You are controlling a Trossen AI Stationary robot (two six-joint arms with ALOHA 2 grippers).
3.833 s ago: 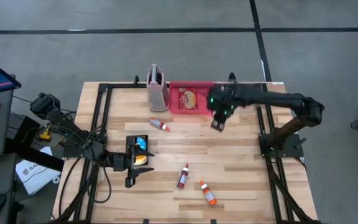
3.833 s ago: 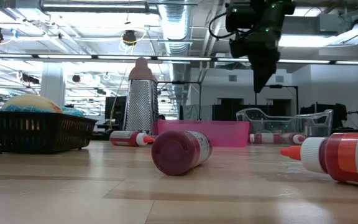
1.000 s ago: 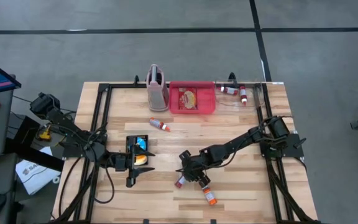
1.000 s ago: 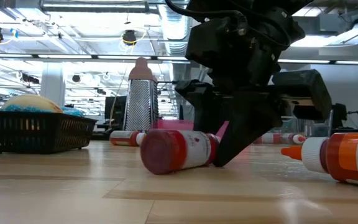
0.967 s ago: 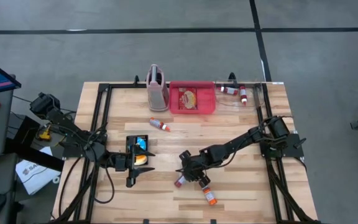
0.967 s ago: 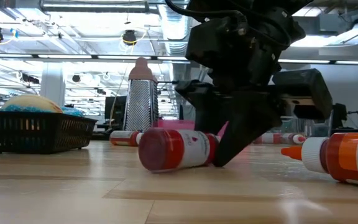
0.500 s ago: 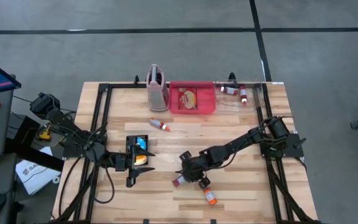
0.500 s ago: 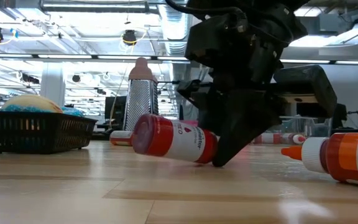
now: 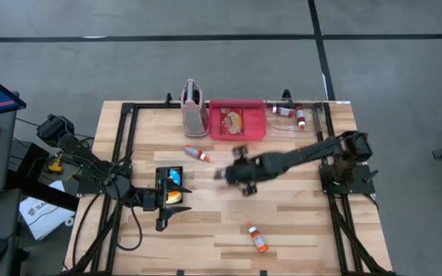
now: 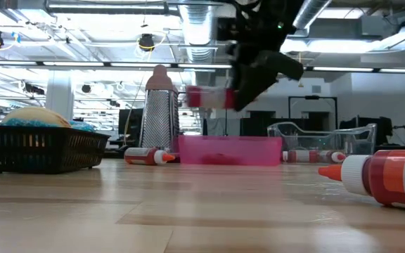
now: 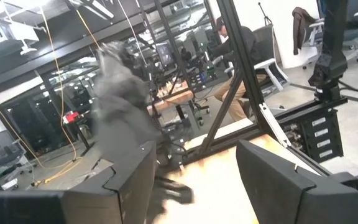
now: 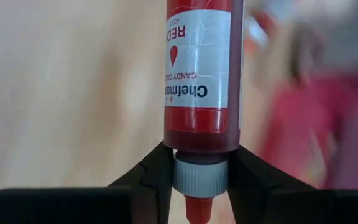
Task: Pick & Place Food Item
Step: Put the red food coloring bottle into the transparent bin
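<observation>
One red candy-colour bottle [image 12: 202, 74] now off the table, pinched at its neck in the right gripper [image 9: 235, 173], heading toward 12 o'clock; left gripper [image 11: 194, 171] idle, agape.

5 red bottles [image 9: 256, 238], 1 grater [image 9: 193, 106]

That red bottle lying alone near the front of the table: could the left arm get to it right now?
Probably yes. The left gripper hangs open and empty beside the black basket, and only bare wood lies between it and the bottle; the right gripper is busy carrying another.
</observation>
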